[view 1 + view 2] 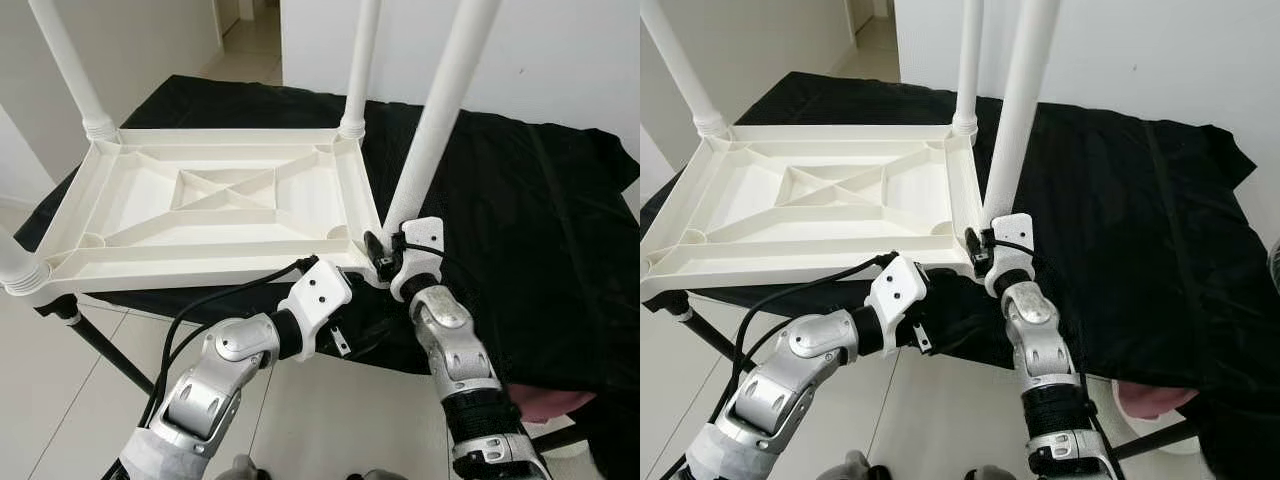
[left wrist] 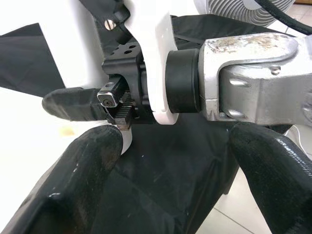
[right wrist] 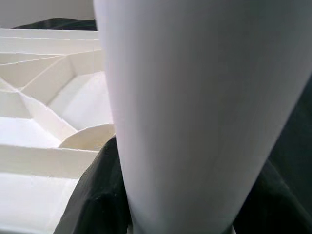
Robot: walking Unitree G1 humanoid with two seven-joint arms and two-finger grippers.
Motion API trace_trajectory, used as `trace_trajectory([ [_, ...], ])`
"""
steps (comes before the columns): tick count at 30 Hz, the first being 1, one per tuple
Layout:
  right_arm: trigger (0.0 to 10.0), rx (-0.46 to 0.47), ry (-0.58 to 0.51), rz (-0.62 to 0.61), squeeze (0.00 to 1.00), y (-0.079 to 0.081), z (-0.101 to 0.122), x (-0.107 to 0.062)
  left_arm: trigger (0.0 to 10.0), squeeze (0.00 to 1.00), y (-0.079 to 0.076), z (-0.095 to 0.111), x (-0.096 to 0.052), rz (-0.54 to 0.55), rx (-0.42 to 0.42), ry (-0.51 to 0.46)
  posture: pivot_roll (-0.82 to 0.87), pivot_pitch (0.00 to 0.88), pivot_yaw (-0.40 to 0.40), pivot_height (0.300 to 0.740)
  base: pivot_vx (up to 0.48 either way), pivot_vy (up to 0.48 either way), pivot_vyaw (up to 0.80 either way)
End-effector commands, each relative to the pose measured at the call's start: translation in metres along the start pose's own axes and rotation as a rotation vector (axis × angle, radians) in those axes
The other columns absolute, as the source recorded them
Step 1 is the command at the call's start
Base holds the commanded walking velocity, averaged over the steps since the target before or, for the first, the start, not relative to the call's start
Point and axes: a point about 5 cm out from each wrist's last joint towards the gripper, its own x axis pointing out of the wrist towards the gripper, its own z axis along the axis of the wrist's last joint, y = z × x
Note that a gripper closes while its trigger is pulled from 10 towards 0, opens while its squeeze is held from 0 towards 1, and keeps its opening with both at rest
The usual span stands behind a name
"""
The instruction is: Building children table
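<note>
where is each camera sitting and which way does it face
Left eye, right eye: on the head, looking down at the upturned white plastic tabletop on black cloth; both silver arms show.
Left wrist: looks along the open left hand at the right hand.
Right wrist: close against the white leg it grips.
Shared: leg, tabletop.

Both silver arms reach forward with bent elbows. The right claw (image 1: 385, 255) is clamped, wrist raised upright. The left claw (image 1: 350, 300) sits just beside it, black fingers (image 2: 87, 161) spread apart.
</note>
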Motion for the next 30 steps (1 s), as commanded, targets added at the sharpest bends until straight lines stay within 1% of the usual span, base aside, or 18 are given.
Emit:
trace_trajectory([
  [1, 10.0, -0.016, 0.048, -0.116, 0.00, 0.000, -0.008, -0.008, 10.0, 0.00, 0.001, -0.001, 0.000, 0.030, 0.003, 0.006, -0.07, 0.047, -0.001, 0.740, 0.000, 0.000, 0.00],
  [2, 10.0, -0.016, 0.048, -0.116, 0.00, 0.000, -0.008, -0.008, 10.0, 0.00, 0.001, -0.001, 0.000, 0.030, 0.003, 0.006, -0.07, 0.047, -0.001, 0.740, 0.000, 0.000, 0.00],
  [3, 10.0, -0.007, 0.056, -0.114, 0.00, 0.005, -0.007, -0.010, 10.0, 0.00, 0.001, -0.001, 0.000, 0.031, 0.003, 0.006, -0.07, 0.047, -0.001, 0.740, 0.000, 0.000, 0.00],
  [5, 10.0, -0.012, 0.049, -0.097, 0.00, 0.008, -0.004, -0.011, 10.0, 0.00, 0.001, -0.001, 0.000, 0.031, 0.002, 0.006, -0.07, 0.047, -0.001, 0.740, 0.000, 0.000, 0.00],
  [8, 10.0, -0.012, 0.026, -0.096, 0.00, 0.004, 0.005, -0.012, 10.0, 0.00, 0.000, -0.002, 0.001, 0.030, -0.001, 0.006, -0.07, 0.042, -0.006, 0.740, 0.000, 0.000, 0.00],
  [9, 10.0, -0.004, 0.014, -0.087, 1.00, 0.003, 0.008, -0.012, 10.0, 0.00, 0.001, -0.002, 0.001, 0.030, 0.000, 0.005, -0.07, 0.041, -0.008, 0.740, 0.000, 0.000, 0.00],
  [15, 10.0, 0.034, -0.009, -0.024, 1.00, 0.004, 0.013, -0.011, 10.0, 0.00, 0.001, -0.001, 0.001, 0.035, 0.003, 0.004, -0.07, 0.038, -0.011, 0.740, 0.000, 0.000, 0.00],
  [17, 10.0, 0.038, -0.003, 0.061, 1.00, -0.001, 0.012, -0.009, 10.0, 0.00, 0.001, -0.001, 0.001, 0.038, 0.003, 0.004, -0.07, 0.037, -0.013, 0.740, 0.000, 0.000, 0.00],
  [19, 10.0, 0.038, -0.003, 0.061, 1.00, -0.001, 0.012, -0.009, 10.0, 0.00, 0.001, -0.001, 0.001, 0.038, 0.003, 0.004, -0.07, 0.037, -0.013, 0.740, 0.000, 0.000, 0.00],
  [20, 10.0, 0.046, 0.006, 0.095, 1.00, -0.002, 0.011, -0.009, 10.0, 0.00, 0.001, -0.001, 0.000, 0.039, 0.003, 0.004, -0.07, 0.037, -0.013, 0.740, 0.000, 0.000, 0.00],
  [22, 10.0, 0.046, 0.006, 0.095, 1.00, -0.002, 0.011, -0.009, 10.0, 0.00, 0.001, -0.001, 0.000, 0.039, 0.003, 0.004, -0.07, 0.037, -0.013, 0.740, 0.000, 0.000, 0.00],
  [23, 10.0, 0.035, 0.030, 0.180, 0.00, -0.005, 0.008, -0.009, 10.0, 0.00, 0.001, -0.001, -0.001, 0.041, 0.002, 0.005, -0.06, 0.034, -0.015, 0.740, 0.000, 0.000, 0.00],
  [24, 10.0, 0.015, 0.038, 0.264, 0.00, -0.011, 0.006, -0.009, 10.0, 0.00, 0.002, -0.001, -0.002, 0.045, 0.002, 0.006, -0.06, 0.035, -0.016, 0.740, 0.000, 0.000, 0.00],
  [25, 10.0, 0.015, 0.038, 0.264, 0.00, -0.011, 0.006, -0.009, 10.0, 0.00, 0.002, -0.001, -0.002, 0.045, 0.002, 0.006, -0.06, 0.035, -0.016, 0.740, 0.000, 0.000, 0.00],
  [27, 10.0, -0.064, 0.024, 0.429, 0.00, -0.019, 0.008, -0.007, 10.0, 0.00, 0.004, -0.001, -0.003, 0.054, 0.002, 0.008, -0.06, 0.033, -0.014, 0.740, 0.000, 0.000, 0.00],
  [29, 10.0, -0.064, 0.024, 0.429, 0.00, -0.019, 0.008, -0.007, 10.0, 0.00, 0.004, -0.001, -0.003, 0.054, 0.002, 0.008, -0.06, 0.033, -0.014, 0.740, 0.000, 0.000, 0.00],
  [30, 10.0, -0.091, 0.007, 0.480, 0.00, -0.022, 0.011, -0.005, 10.0, 0.00, 0.005, -0.001, -0.003, 0.057, 0.002, 0.008, -0.06, 0.032, -0.014, 0.740, 0.000, 0.000, 0.00],
])
